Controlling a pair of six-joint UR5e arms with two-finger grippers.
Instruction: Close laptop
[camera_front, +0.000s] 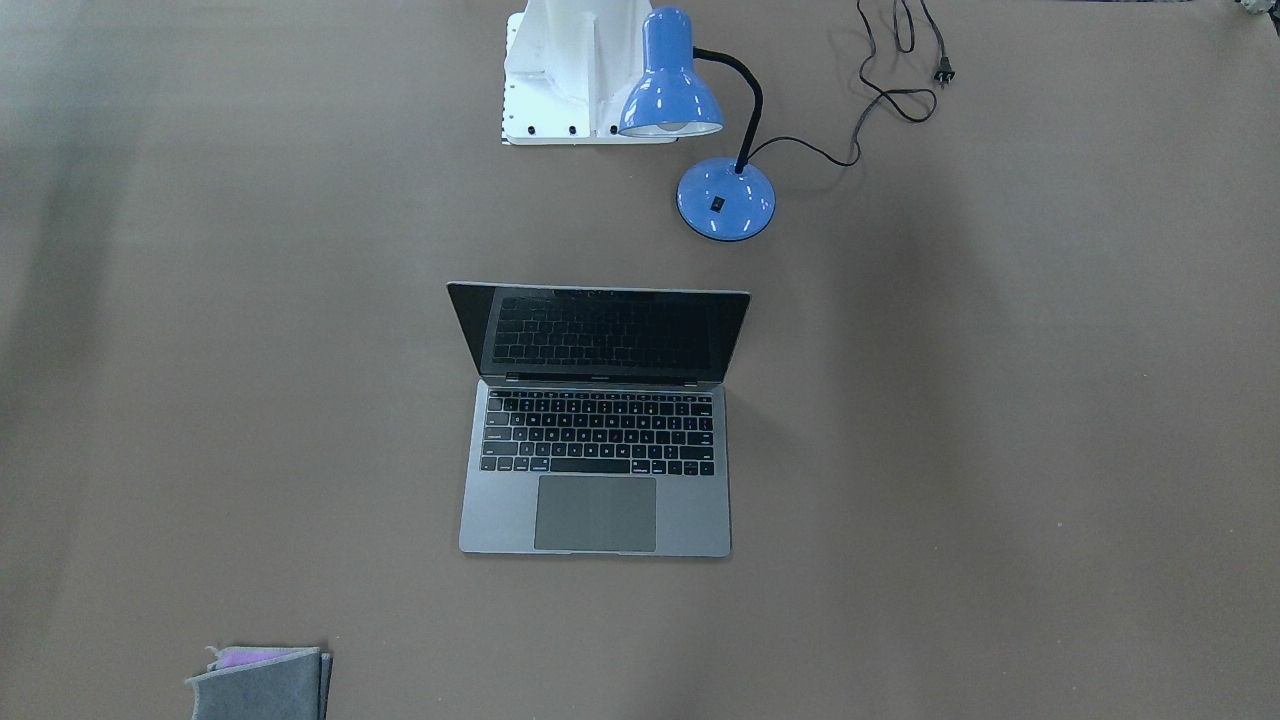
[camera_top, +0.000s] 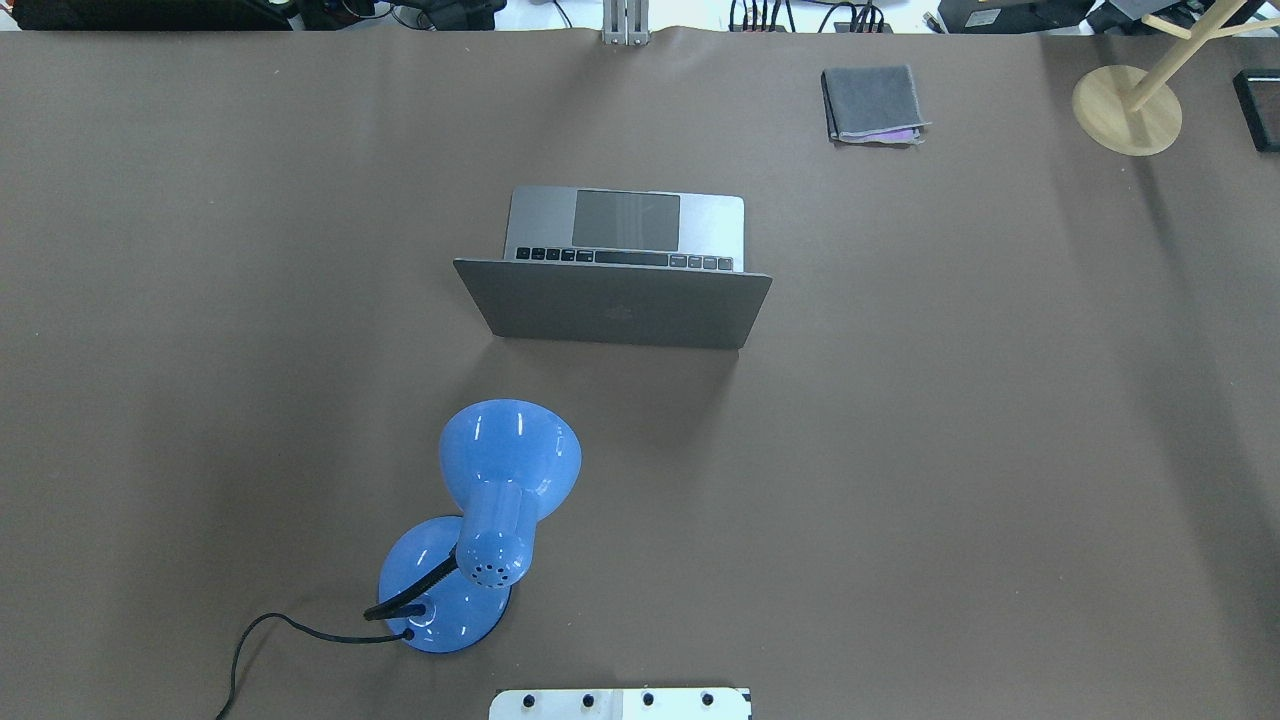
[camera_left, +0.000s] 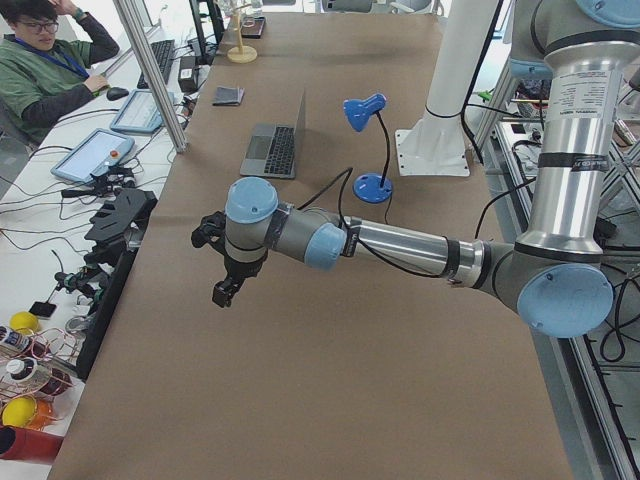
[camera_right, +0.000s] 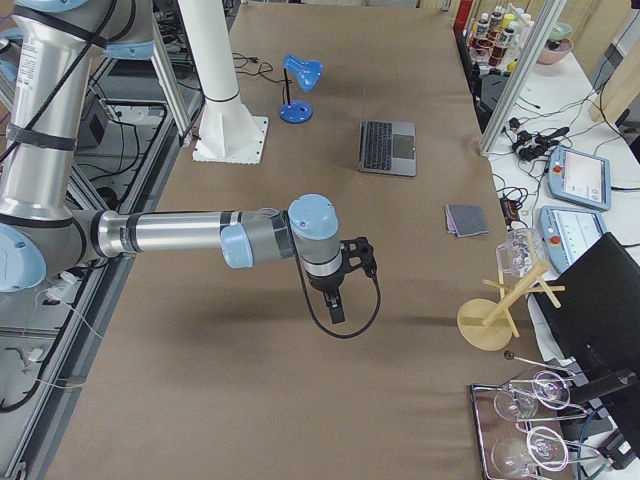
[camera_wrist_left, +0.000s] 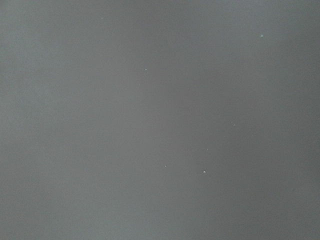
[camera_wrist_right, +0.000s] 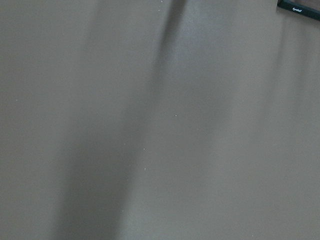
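The laptop stands open in the middle of the brown table, its dark screen upright and facing away from the robot. The overhead view shows the back of its lid. It also shows in the side views. My left gripper hangs over bare table far from the laptop, toward the table's left end. My right gripper hangs over bare table toward the right end. Each shows only in a side view, and both are open. The left wrist view shows only table surface; the right one also shows the edge of a dark object.
A blue desk lamp with a black cord stands between the robot's white base and the laptop. A folded grey cloth lies at the far right. A wooden stand is at the far right corner. An operator sits beside the table.
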